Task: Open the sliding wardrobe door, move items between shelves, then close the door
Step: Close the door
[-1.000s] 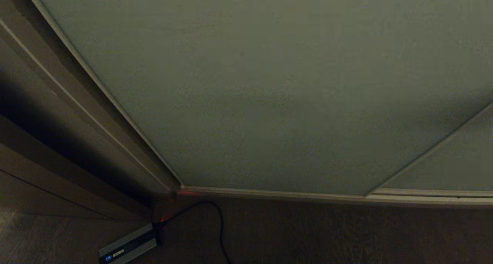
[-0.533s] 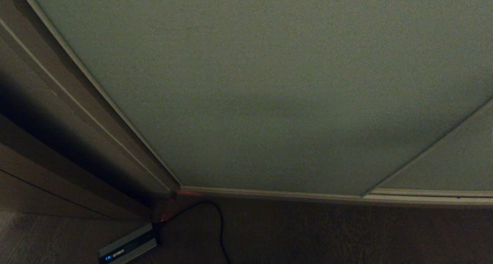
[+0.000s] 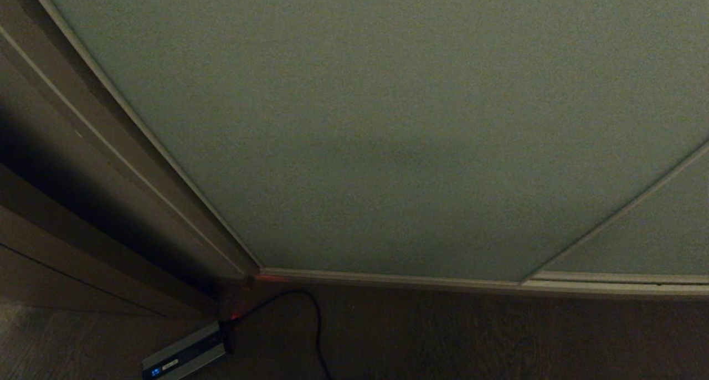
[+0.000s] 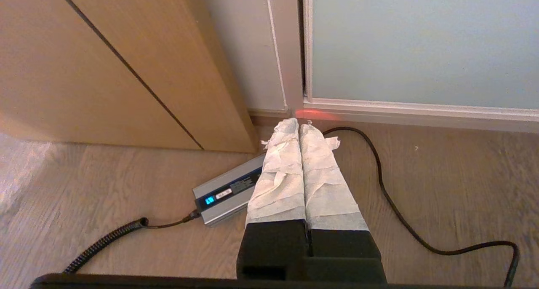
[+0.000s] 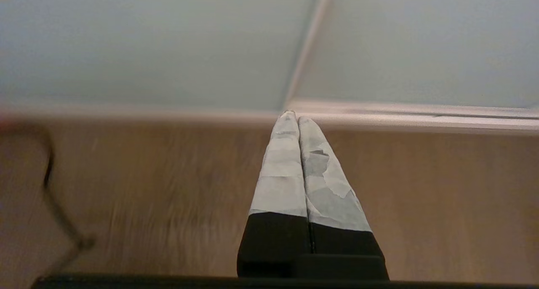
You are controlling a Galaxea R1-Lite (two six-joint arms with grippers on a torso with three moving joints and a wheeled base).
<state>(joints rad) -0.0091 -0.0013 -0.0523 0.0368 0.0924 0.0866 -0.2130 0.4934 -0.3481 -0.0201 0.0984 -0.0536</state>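
Straight ahead, door: the sliding wardrobe door [image 3: 388,125] fills my head view, shut, its pale rim meeting the frame on the left and overlapping a second panel [image 3: 653,236] on the right.
Handling: I judge it stiff, flat and fairly heavy on its track; the matte face offers nothing to pinch, so I would press fingertips against the upright rim and push sideways.
Floor: wood floor [image 3: 443,335] runs along the bottom track.
Cabinet: one tan wooden unit [image 4: 84,70] stands left of the frame.
Charger: one grey box [image 4: 227,192] lies on the floor near that corner, with two cables, one smooth [image 4: 391,196] and one coiled [image 4: 105,242].
Left gripper: the left gripper [image 4: 299,127] is low by the charger, taped fingers pressed together on nothing.
Right gripper: the right gripper [image 5: 293,117] points at the seam between the two panels, fingers closed and empty.
Count: two door panels, two grippers, no cushion or shelves visible with the door shut.
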